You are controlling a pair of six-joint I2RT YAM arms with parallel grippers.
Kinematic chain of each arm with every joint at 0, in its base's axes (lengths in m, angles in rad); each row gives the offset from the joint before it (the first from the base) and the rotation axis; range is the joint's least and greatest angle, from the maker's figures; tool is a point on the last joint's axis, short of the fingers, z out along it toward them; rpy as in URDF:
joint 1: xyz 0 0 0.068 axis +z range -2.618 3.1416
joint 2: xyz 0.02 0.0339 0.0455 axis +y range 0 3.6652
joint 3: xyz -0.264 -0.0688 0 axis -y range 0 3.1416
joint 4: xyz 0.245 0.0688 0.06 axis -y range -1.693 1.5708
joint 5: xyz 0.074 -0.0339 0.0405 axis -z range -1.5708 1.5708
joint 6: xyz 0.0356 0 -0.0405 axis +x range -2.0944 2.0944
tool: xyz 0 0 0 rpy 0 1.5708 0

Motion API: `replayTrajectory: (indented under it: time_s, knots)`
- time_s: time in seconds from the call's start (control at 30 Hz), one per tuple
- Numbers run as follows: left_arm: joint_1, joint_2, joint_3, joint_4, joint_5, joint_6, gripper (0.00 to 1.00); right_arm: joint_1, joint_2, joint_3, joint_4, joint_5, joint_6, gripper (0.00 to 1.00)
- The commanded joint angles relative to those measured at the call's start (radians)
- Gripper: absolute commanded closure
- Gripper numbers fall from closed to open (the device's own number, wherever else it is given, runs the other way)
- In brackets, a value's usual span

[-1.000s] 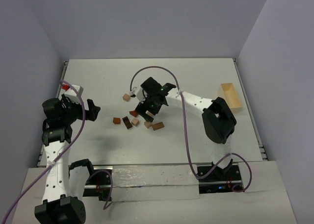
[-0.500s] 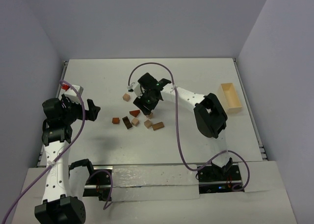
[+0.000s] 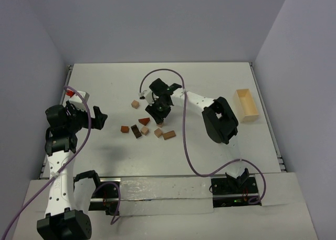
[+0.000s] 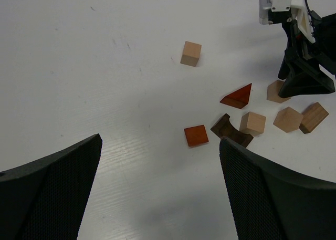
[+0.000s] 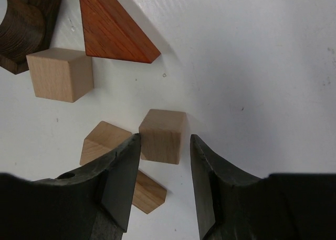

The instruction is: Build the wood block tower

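- Tan, reddish-brown and dark brown wooden blocks lay loose on the white worktop [image 3: 210,77], about midway between its far and near edges and a little left of centre. None was stacked, so the tower was not yet begun.
- The right gripper [image 5: 164,145] stood low over the cluster, its jaws on either side of a tan cube [image 5: 163,131] and close against it. Whether they actually pinched it could not be told.
- Just beside that cube lay a reddish-brown triangular roof piece [image 5: 113,27], a dark brown arch block [image 5: 23,27] and a second tan cube [image 5: 60,74].
- A lone tan cube [image 4: 191,53] sat apart, toward the far edge.
- The left gripper [image 4: 160,145] hung near the left edge, its jaws spread wide and holding nothing.
- The blocks looked light, rigid and smooth-faced. The cubes should take a grip on any two opposite flat sides. The roof piece would likely slip if squeezed on its slopes, so its flat ends were the better hold.
- A pale wooden box [image 3: 245,104] stood at the right edge.
- No brand, label or legible writing showed.
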Motion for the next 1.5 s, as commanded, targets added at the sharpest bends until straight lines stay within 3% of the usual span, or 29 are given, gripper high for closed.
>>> replayTrajectory:
  time_s: [0.0,0.3,0.63,1.13,1.47]
  knots:
    - [0.008,0.000,0.007,0.014,0.012,-0.003,0.01,-0.014,0.018,0.045,-0.032,-0.040,-0.005,0.53]
    - [0.008,0.002,0.007,0.015,0.011,-0.004,0.01,-0.030,0.004,-0.003,-0.047,-0.079,-0.021,0.65]
    - [0.008,0.001,0.007,0.015,0.011,-0.003,0.01,-0.041,-0.043,-0.098,-0.039,-0.131,-0.007,0.69]
    - [0.008,0.002,0.007,0.015,0.009,-0.004,0.01,-0.043,-0.067,-0.191,-0.009,-0.148,0.020,0.73]
    - [0.008,0.005,0.009,0.015,0.005,-0.006,0.01,-0.042,-0.076,-0.185,-0.002,-0.160,0.069,0.68]
